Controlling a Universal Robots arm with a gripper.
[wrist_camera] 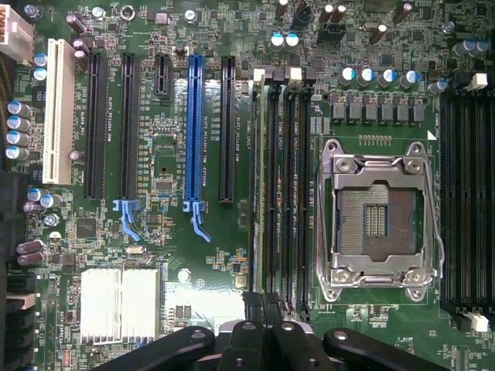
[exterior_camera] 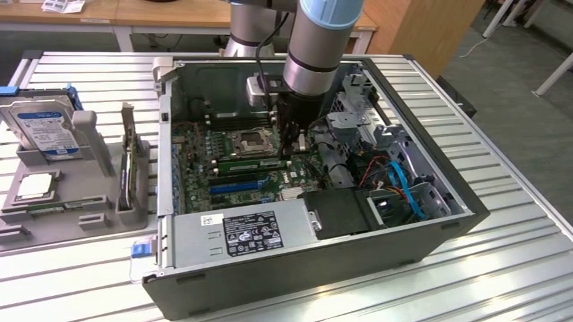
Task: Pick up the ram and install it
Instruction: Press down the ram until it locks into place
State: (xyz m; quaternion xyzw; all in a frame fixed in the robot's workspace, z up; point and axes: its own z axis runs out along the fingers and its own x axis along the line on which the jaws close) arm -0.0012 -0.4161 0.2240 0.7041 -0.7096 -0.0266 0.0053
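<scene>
**In the open case: ram in a slot, gripper closed over its end**

At the near side of the slatted table (exterior_camera: 501, 268), the dark computer case (exterior_camera: 296, 282) lay on its side with its panel off. Closest inside it sat the grey power supply (exterior_camera: 246, 231), its labels facing up. Blue cables (exterior_camera: 407, 191) curled in the bay toward the exterior view's right.

Just beyond the power supply lay the green motherboard (exterior_camera: 192, 168). In the wrist view it showed a finned silver heatsink (wrist_camera: 120, 304), a blue expansion slot (wrist_camera: 193, 131) among black ones, and a bank of long memory slots. The ram (exterior_camera: 253, 163) (wrist_camera: 261, 185) stood edge-on in one of those slots, in the bank just beside the open CPU socket (exterior_camera: 251, 142) (wrist_camera: 377, 216).

The gripper (exterior_camera: 291, 149) (wrist_camera: 263, 305) hung over one end of the ram with its fingers drawn fully together, in line with the stick. Whether they touched or pinched its upper edge could not be told.

Above the gripper, the arm (exterior_camera: 323, 40) rose steeply out of the case.

On the exterior view's left, well apart from the case, a grey parts tray (exterior_camera: 54, 228) held a square silver chip (exterior_camera: 36, 184) and, farther back, a hard drive (exterior_camera: 43, 127) with a blue label.
</scene>
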